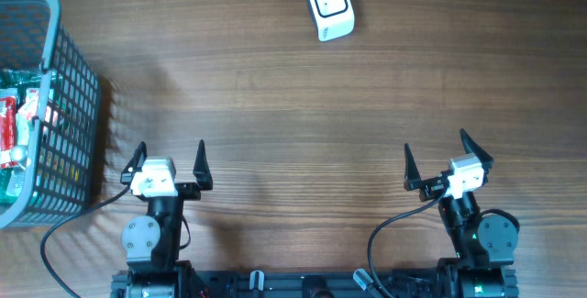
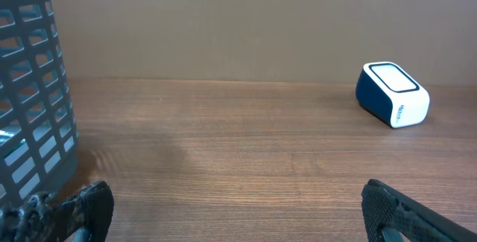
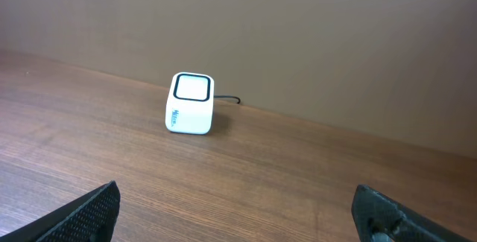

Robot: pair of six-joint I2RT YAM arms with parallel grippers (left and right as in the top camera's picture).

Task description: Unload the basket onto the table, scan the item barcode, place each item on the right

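Observation:
The white barcode scanner (image 1: 330, 6) with a dark window stands at the far side of the wooden table; it also shows in the left wrist view (image 2: 393, 94) and the right wrist view (image 3: 191, 104). Green and red packaged items (image 1: 18, 119) lie inside the grey basket (image 1: 81, 105) at the left edge. No barcode is readable on them. My left gripper (image 1: 170, 147) is open near the front edge, just right of the basket, holding nothing (image 2: 237, 205). My right gripper (image 1: 436, 144) is open at the front right, with nothing between its fingers (image 3: 237, 201).
The basket's slotted wall (image 2: 30, 86) rises close to the left gripper's left finger. A thin cable (image 3: 231, 99) runs from the scanner toward the back wall. Bare wood lies between both grippers and the scanner.

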